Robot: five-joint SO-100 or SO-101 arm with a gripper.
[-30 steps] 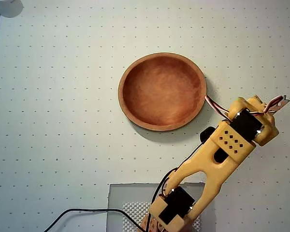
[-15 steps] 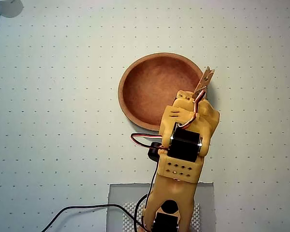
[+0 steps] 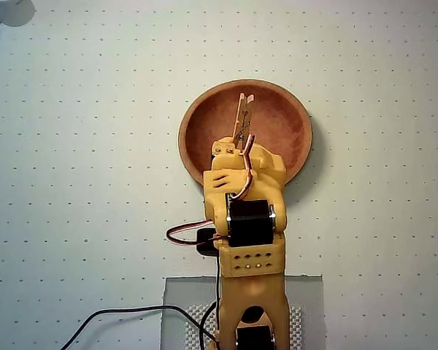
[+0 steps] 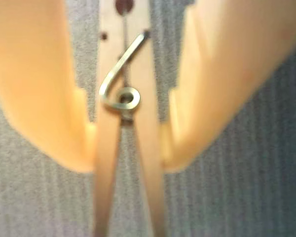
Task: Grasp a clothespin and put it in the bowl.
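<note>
Here the clothespin (image 4: 126,128) sits clamped between the yellow jaws, pinched on both sides just below its metal coil, its legs running past the fingertips. Overhead, the clothespin (image 3: 244,120) hangs over the bowl (image 3: 204,120) on the dotted desk (image 3: 80,146).

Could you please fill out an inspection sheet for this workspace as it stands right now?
Surface: white dotted tabletop; grey mat under the arm base.
Job's things: clothespin held over the wooden bowl; nothing else seen in the bowl.
Clutter: nothing seen.
Grippers: claw shut on the clothespin's sides near the metal coil.
Cables: black cable on the table; red-white wire loop at the arm.
Surroundings: white object at the top-left corner.
</note>
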